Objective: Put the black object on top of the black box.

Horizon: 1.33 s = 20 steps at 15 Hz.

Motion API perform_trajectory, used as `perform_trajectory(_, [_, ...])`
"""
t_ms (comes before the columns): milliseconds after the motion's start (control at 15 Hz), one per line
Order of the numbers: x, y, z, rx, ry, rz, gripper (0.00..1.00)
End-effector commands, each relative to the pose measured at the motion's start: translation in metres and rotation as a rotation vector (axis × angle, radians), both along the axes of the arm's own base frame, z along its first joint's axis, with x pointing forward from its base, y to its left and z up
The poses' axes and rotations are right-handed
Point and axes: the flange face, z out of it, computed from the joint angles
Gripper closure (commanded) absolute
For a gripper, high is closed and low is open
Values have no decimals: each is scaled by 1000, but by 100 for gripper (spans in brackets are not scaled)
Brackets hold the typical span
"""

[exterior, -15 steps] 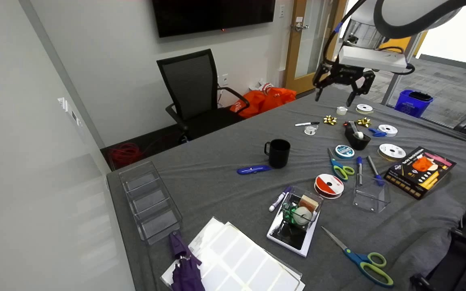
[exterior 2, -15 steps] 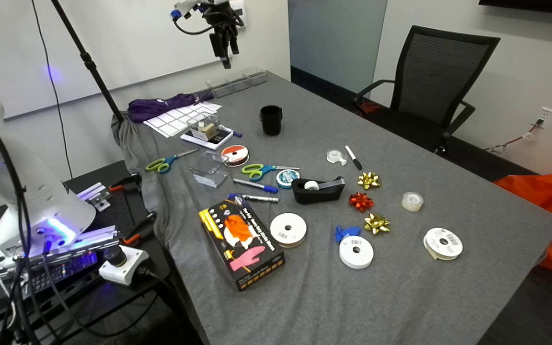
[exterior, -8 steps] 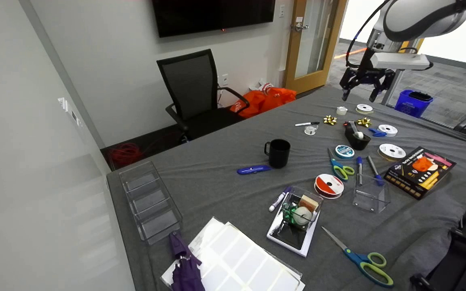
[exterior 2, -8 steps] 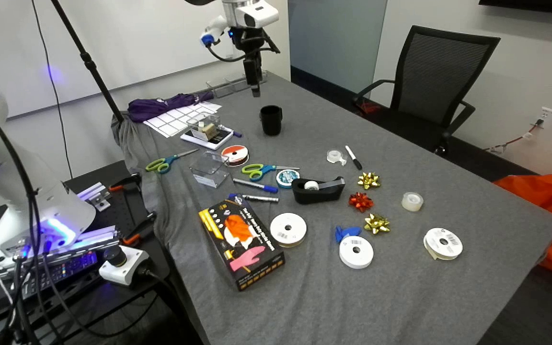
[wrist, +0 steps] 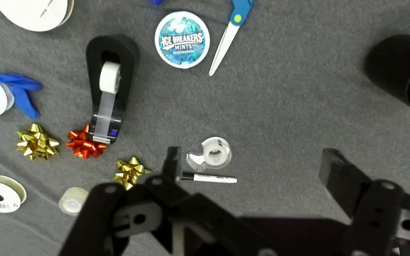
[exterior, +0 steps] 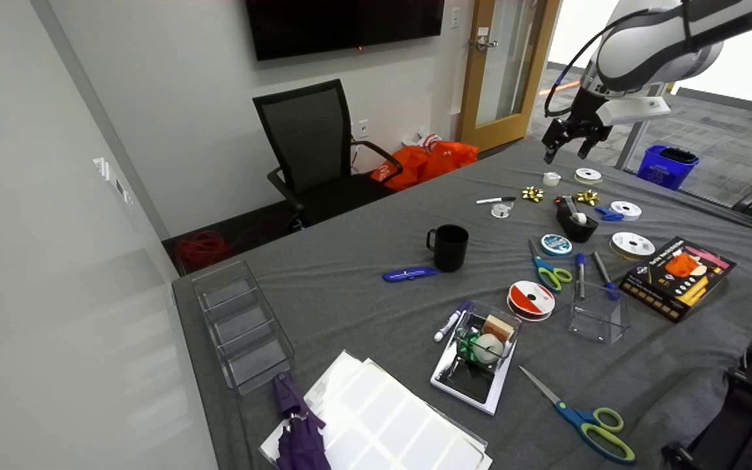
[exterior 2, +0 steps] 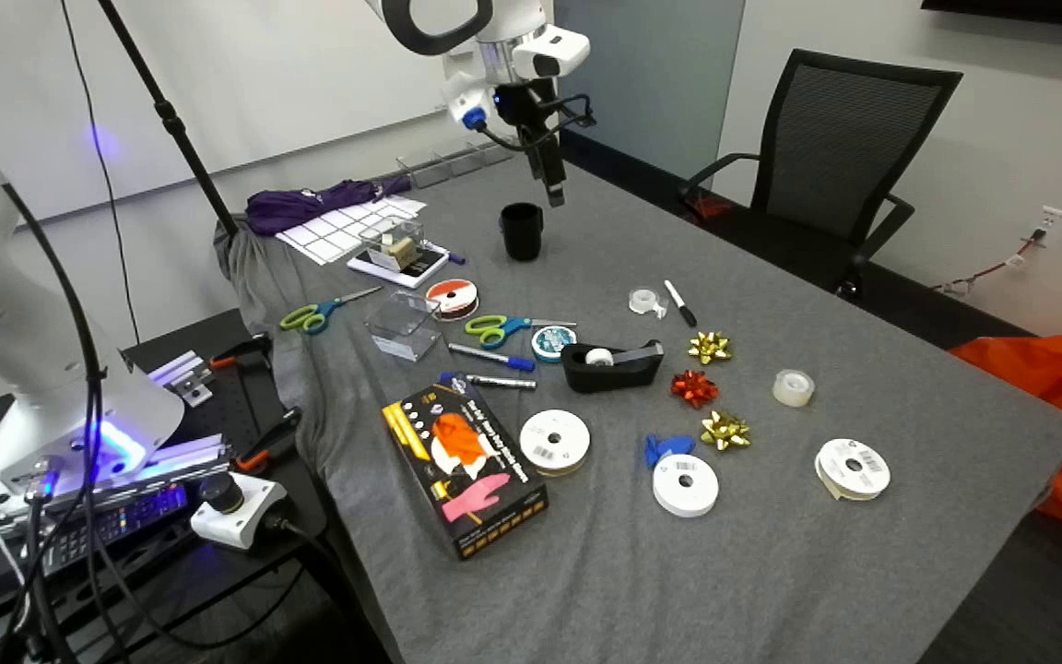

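The black object is a chunky black tape dispenser with a white tape roll, upright on the grey table in both exterior views. It lies left of the jaws in the wrist view. The black box, with orange, pink and yellow markings, lies flat in both exterior views and is out of the wrist view. My gripper shows in both exterior views, above the table and apart from the dispenser. In the wrist view the gripper is open and empty, its fingers wide apart.
A black mug, clear tape, marker, mints tin and scissors lie around the dispenser. A red bow is close to its tip. A white ribbon spool sits between dispenser and box.
The arm has moved and the gripper has come lower, shifting right and down in an exterior view towards the mug's far side. The gripper stays open. The table objects have not moved.
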Motion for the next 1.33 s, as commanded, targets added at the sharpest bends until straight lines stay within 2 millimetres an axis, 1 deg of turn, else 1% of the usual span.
perform_trajectory(0, [2, -1, -2, -2, 1, 6, 0])
perform_trajectory(267, [4, -1, 1, -6, -6, 10, 0])
perform_trajectory(333, [4, -3, -2, -9, -1, 7, 0])
perform_trajectory(467, [-1, -15, -16, 21, 26, -17, 0])
perform_trajectory(667, [-12, -42, -46, 99, 72, -104, 0])
perform_trajectory(933, [-22, -76, -79, 128, 109, -212, 0])
perform_trajectory(1133, [-27, -94, -105, 129, 133, -275, 0])
perform_trajectory(1267, [-27, -98, -121, 128, 146, -286, 0])
